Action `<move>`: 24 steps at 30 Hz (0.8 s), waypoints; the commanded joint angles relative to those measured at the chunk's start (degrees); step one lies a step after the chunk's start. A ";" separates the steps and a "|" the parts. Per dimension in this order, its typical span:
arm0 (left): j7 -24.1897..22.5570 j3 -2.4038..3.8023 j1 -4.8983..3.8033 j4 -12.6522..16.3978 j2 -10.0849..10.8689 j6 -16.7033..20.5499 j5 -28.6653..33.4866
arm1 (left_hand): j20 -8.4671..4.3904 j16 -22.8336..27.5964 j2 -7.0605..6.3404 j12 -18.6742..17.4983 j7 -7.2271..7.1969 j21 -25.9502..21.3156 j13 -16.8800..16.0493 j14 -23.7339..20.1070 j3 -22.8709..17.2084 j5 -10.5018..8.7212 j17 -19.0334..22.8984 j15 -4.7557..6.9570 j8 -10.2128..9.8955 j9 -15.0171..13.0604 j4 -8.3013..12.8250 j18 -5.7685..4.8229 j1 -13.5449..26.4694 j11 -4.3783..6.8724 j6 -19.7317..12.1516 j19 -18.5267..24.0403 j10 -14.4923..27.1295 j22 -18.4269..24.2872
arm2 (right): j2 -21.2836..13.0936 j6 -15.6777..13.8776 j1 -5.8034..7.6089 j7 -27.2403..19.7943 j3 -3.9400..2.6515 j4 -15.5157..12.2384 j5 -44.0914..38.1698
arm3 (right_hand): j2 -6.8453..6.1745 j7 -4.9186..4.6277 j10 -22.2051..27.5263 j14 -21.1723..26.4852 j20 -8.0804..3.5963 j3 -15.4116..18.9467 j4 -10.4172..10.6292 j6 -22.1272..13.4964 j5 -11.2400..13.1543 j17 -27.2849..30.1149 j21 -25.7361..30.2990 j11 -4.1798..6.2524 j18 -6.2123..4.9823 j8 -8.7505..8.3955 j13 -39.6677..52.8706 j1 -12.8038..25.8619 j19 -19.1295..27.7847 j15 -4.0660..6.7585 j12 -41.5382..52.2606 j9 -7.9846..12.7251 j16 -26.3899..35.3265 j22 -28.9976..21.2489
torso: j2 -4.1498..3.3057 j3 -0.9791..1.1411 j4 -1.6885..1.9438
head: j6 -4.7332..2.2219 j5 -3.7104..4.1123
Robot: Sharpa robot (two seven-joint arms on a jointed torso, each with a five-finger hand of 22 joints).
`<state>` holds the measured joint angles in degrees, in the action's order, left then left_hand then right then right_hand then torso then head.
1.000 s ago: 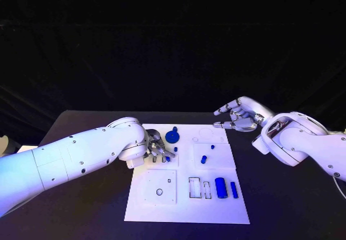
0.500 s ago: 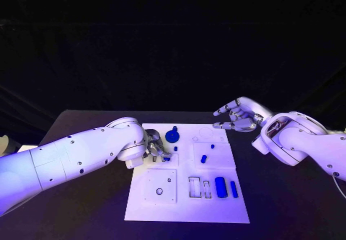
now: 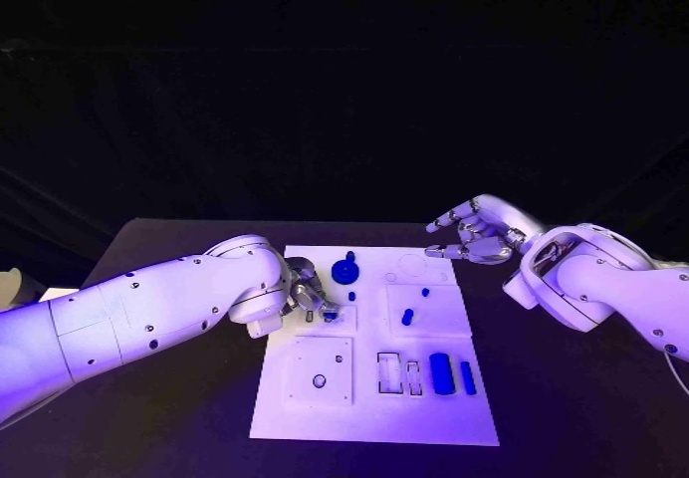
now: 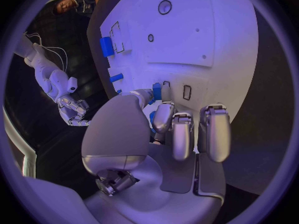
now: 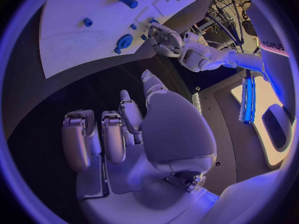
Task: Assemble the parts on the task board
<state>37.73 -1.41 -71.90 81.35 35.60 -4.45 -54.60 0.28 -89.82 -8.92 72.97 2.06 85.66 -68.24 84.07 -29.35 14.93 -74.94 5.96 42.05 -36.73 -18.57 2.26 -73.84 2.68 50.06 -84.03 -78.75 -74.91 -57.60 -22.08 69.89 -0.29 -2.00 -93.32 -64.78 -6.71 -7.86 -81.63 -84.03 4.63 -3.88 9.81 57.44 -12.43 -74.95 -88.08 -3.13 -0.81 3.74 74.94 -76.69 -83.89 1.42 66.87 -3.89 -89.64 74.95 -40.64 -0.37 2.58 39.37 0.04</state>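
Observation:
The white task board lies in the middle of the black table. My left hand is low over its left side, and in the left wrist view the thumb and a finger pinch a small blue part beside a narrow slot. A round blue gear-like part stands just beyond that hand. Small blue pegs sit on the board's right half. A thick blue cylinder and a thin blue bar lie near the front right. My right hand hangs raised off the board's far right corner, fingers loosely bent and apart, holding nothing.
Bare black table surrounds the board on all sides. The front left of the board has a square plate with a small hole. Two rectangular cut-outs lie beside the blue cylinder.

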 commanded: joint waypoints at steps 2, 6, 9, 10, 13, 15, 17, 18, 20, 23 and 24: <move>-0.65 0.02 0.00 0.50 0.16 1.93 -1.73 | 0.20 -0.18 -0.32 0.16 -0.32 0.50 -0.12 5.93 -9.94 -0.11 -15.06 -0.20 0.20 -0.18 9.78 -0.88 0.74 -0.25 -0.13 -4.00 -0.36 -9.27 | 0.15 0.83 -0.09 -0.02 0.03 0.14 -0.64 | 0.28 0.02 0.18 -5.83 0.23 0.44 0.00 0.54 -0.32 -14.48 0.40 0.29 -0.25 0.26 2.33 -0.18 -3.76 -0.19 -0.20 -0.04 -0.04 10.65 | 0.00 0.05 0.03 | 0.01 -0.21; -0.61 -0.02 0.02 0.78 0.05 1.79 -4.67 | 0.19 -0.18 -0.49 0.31 -0.34 0.71 -0.29 5.93 -10.12 -0.14 -15.06 -0.19 0.22 -0.24 10.09 -0.96 0.86 -0.23 -0.10 -4.12 -0.49 -9.60 | 0.24 0.89 -0.12 -0.06 0.05 0.23 -0.64 | 0.30 0.02 0.18 -5.83 0.22 0.49 0.05 0.55 -0.37 -14.49 0.39 0.29 -0.25 0.25 2.33 -0.12 -3.77 -0.19 -0.19 -0.04 -0.05 10.67 | -0.03 -0.02 -0.04 | 0.08 -0.34; -0.44 -0.17 0.03 1.06 -0.10 1.54 -7.07 | 0.18 -0.18 -0.57 0.44 -0.35 0.91 -0.44 5.93 -10.25 -0.14 -15.06 -0.18 0.25 -0.28 10.29 -1.03 0.94 -0.22 -0.05 -4.22 -0.61 -9.90 | 0.27 0.93 -0.14 -0.10 0.06 0.26 -0.64 | 0.30 0.02 0.18 -5.83 0.22 0.49 0.05 0.55 -0.37 -14.49 0.39 0.29 -0.25 0.25 2.33 -0.12 -3.77 -0.19 -0.19 -0.04 -0.05 10.67 | -0.03 -0.08 -0.05 | 0.17 -0.44; -0.35 -0.25 0.03 1.13 -0.16 1.47 -7.85 | 0.18 -0.18 -0.58 0.45 -0.35 0.94 -0.45 5.93 -10.28 -0.15 -15.06 -0.18 0.25 -0.29 10.33 -1.04 0.96 -0.21 -0.04 -4.24 -0.62 -9.95 | 0.28 0.94 -0.15 -0.11 0.06 0.27 -0.64 | 0.30 0.02 0.18 -5.83 0.22 0.49 0.05 0.55 -0.37 -14.49 0.39 0.29 -0.25 0.25 2.33 -0.12 -3.77 -0.19 -0.19 -0.04 -0.05 10.67 | -0.02 -0.08 -0.06 | 0.23 -0.49; -0.09 -0.41 0.03 1.26 -0.32 1.07 -9.74 | 0.17 -0.18 -0.59 0.44 -0.35 1.02 -0.43 5.93 -10.36 -0.15 -15.06 -0.18 0.26 -0.31 10.42 -1.07 1.00 -0.20 -0.02 -4.28 -0.63 -10.07 | 0.29 0.95 -0.16 -0.12 0.07 0.27 -0.64 | 0.30 0.02 0.18 -5.83 0.22 0.49 0.05 0.55 -0.37 -14.49 0.39 0.29 -0.25 0.25 2.33 -0.12 -3.77 -0.19 -0.19 -0.04 -0.05 10.67 | -0.03 -0.09 -0.05 | 0.30 -0.49; 0.07 -0.49 0.04 1.30 -0.40 0.63 -10.70 | 0.17 -0.18 -0.58 0.43 -0.36 1.04 -0.42 5.93 -10.38 -0.15 -15.06 -0.17 0.27 -0.31 10.45 -1.07 1.01 -0.20 -0.02 -4.29 -0.63 -10.09 | 0.29 0.96 -0.16 -0.14 0.07 0.26 -0.64 | 0.30 0.02 0.18 -5.83 0.22 0.49 0.05 0.55 -0.37 -14.49 0.39 0.29 -0.25 0.25 2.33 -0.12 -3.77 -0.19 -0.19 -0.04 -0.05 10.67 | -0.06 -0.10 -0.06 | 0.33 -0.53; 0.20 -0.54 0.04 1.33 -0.46 0.11 -11.29 | 0.17 -0.18 -0.57 0.42 -0.36 1.07 -0.40 5.93 -10.43 -0.15 -15.06 -0.17 0.27 -0.33 10.50 -1.09 1.04 -0.20 0.00 -4.30 -0.63 -10.15 | 0.30 0.98 -0.17 -0.15 0.08 0.26 -0.64 | 0.30 0.02 0.18 -5.83 0.22 0.49 0.05 0.55 -0.37 -14.49 0.39 0.29 -0.25 0.25 2.33 -0.12 -3.77 -0.19 -0.19 -0.04 -0.05 10.67 | -0.07 -0.10 -0.07 | 0.35 -0.57; 0.21 -0.55 0.04 1.33 -0.46 0.05 -11.34 | 0.17 -0.18 -0.57 0.42 -0.36 1.07 -0.40 5.93 -10.43 -0.15 -15.06 -0.17 0.27 -0.33 10.50 -1.09 1.04 -0.20 0.00 -4.30 -0.63 -10.15 | 0.30 0.98 -0.17 -0.15 0.08 0.26 -0.64 | 0.30 0.02 0.18 -5.83 0.22 0.49 0.05 0.55 -0.37 -14.49 0.39 0.29 -0.25 0.25 2.33 -0.12 -3.77 -0.19 -0.19 -0.04 -0.05 10.67 | -0.07 -0.10 -0.07 | 0.35 -0.57; 0.33 -0.58 0.04 1.36 -0.48 -0.57 -11.68 | 0.17 -0.18 -0.57 0.39 -0.36 1.09 -0.35 5.93 -10.44 -0.16 -15.06 -0.17 0.28 -0.33 10.52 -1.09 1.05 -0.20 0.00 -4.31 -0.61 -10.17 | 0.31 1.03 -0.18 -0.15 0.08 0.27 -0.64 | 0.30 0.02 0.18 -5.83 0.22 0.49 0.05 0.55 -0.37 -14.49 0.39 0.29 -0.25 0.25 2.33 -0.12 -3.77 -0.19 -0.20 -0.04 -0.05 10.67 | -0.03 -0.09 -0.06 | 0.44 -0.43; 0.53 -0.61 0.05 1.53 -0.38 -1.75 -11.49 | 0.17 -0.18 -0.57 0.39 -0.36 1.19 -0.35 5.93 -10.46 -0.16 -15.06 -0.17 0.28 -0.34 10.54 -1.13 1.07 -0.20 0.01 -4.36 -0.62 -10.33 | 0.36 1.09 -0.18 -0.17 0.08 0.29 -0.64 | 0.29 0.02 0.21 -5.81 0.22 0.58 0.10 0.57 -0.43 -14.42 0.42 0.29 -0.26 0.25 2.28 -0.05 -3.74 -0.19 -0.26 -0.04 -0.01 10.61 | -0.06 -0.09 -0.08 | 0.44 -0.19; 0.58 -0.61 0.05 1.61 -0.33 -2.11 -11.31 | 0.17 -0.18 -0.57 0.39 -0.36 1.22 -0.35 5.93 -10.47 -0.16 -15.06 -0.17 0.28 -0.34 10.55 -1.14 1.07 -0.20 0.01 -4.38 -0.62 -10.37 | 0.39 1.09 -0.19 -0.18 0.08 0.29 -0.64 | 0.29 0.02 0.21 -5.81 0.22 0.58 0.10 0.57 -0.43 -14.42 0.42 0.29 -0.26 0.25 2.28 -0.05 -3.74 -0.19 -0.26 -0.04 -0.01 10.61 | -0.07 -0.10 -0.10 | 0.41 -0.17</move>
<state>37.97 -2.02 -71.86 82.73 35.29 -4.11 -64.34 0.28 -89.82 -9.90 73.22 2.13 86.70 -68.63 84.06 -30.51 14.75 -74.93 5.95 42.04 -37.03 -17.39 2.26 -72.86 2.47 49.91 -84.03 -78.95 -74.91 -57.30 -21.76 69.76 -0.30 -1.92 -93.02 -64.83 -6.71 -7.86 -81.63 -84.03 4.63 -3.73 9.96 57.43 -12.65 -74.93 -87.87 -3.13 -0.81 3.74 74.94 -76.69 -83.89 1.43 66.87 -3.88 -89.64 74.93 -40.69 -0.46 2.50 39.79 -0.27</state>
